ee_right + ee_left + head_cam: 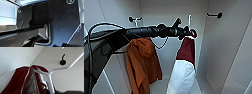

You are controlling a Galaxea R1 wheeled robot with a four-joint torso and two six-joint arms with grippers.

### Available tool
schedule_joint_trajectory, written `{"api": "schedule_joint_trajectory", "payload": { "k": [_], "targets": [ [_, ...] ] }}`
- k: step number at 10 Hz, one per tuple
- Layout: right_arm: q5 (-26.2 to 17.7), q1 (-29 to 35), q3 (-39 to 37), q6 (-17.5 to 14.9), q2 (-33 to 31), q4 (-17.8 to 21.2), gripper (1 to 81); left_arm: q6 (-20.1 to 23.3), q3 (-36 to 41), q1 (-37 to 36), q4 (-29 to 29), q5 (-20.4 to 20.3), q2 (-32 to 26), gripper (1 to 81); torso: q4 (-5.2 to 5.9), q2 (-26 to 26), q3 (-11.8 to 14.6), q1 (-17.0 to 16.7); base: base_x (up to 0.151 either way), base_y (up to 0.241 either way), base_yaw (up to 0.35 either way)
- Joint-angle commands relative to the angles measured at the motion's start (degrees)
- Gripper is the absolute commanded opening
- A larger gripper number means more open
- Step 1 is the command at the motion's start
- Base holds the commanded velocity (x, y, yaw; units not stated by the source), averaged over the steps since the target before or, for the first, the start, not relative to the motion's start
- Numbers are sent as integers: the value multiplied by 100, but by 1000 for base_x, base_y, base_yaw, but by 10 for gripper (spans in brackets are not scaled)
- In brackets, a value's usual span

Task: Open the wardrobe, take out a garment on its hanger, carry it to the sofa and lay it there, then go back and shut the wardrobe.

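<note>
Item: maroon jacket on white hanger, open wardrobe. L gripper at hanger top; grip state can't tell. Risk: hook snags peg, jacket slips off.

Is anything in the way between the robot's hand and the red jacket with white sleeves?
Nothing visible is. In the head view the left gripper is already up at the thin white hanger of the dark red jacket with white sleeves. The orange-rust hooded garment hangs apart, under the arm, not in between.
</note>
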Motion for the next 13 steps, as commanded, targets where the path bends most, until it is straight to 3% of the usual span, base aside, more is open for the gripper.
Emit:
{"api": "schedule_joint_trajectory", "payload": {
  "k": [1, 10, 13],
  "targets": [
    [-330, 193, 89, -23, 87, -9, 811, 87, 20, -1175, 221, -526, -34, 10, 0, 0, 0, -2, -74, 0, 0],
    [-330, 193, 80, -32, 87, -27, 811, 78, 635, -779, 203, -684, -360, 10, 0, 0, 0, -9, -86, 0, 0],
    [-338, 193, 89, -41, 87, -27, 811, 86, 969, -621, 221, -1114, -641, 10, 0, 0, 0, -9, -101, 0, 0]
  ]
}}
